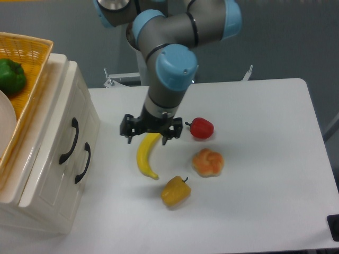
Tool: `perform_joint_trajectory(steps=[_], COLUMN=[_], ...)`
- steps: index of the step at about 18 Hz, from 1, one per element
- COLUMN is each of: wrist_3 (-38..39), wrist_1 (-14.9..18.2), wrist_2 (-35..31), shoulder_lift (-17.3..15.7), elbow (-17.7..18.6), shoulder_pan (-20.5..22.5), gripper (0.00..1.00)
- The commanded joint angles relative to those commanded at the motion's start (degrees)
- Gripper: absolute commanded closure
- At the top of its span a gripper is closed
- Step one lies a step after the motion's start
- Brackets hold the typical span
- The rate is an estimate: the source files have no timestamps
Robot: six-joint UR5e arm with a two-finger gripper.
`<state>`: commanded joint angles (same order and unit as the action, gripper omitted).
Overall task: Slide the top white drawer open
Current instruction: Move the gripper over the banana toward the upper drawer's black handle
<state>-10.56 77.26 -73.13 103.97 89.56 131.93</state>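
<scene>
gripper (150,135) frame centre, fingers apart over banana (146,157); top white drawer (68,138) left of frame, closed; cabinet (47,180) lower left

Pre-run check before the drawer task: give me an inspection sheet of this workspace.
Surface: white table, no spills seen.
Job's things: top white drawer shut, black handle free.
Clutter: banana, red pepper, yellow pepper, bun on the table; wicker basket with green pepper on the cabinet.
End effector: end effector over the banana's upper end, apart from the drawer; open.
Cables: nothing seen.
Surroundings: grey wall.
</scene>
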Motion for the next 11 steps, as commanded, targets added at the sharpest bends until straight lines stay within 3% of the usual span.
perform_joint_trajectory(steps=[11], wrist_3=[4.14], wrist_1=[0.97], wrist_2=[2.55], shoulder_lift=[-0.18], elbow=[-0.53], shoulder_pan=[-3.44], gripper=[0.00])
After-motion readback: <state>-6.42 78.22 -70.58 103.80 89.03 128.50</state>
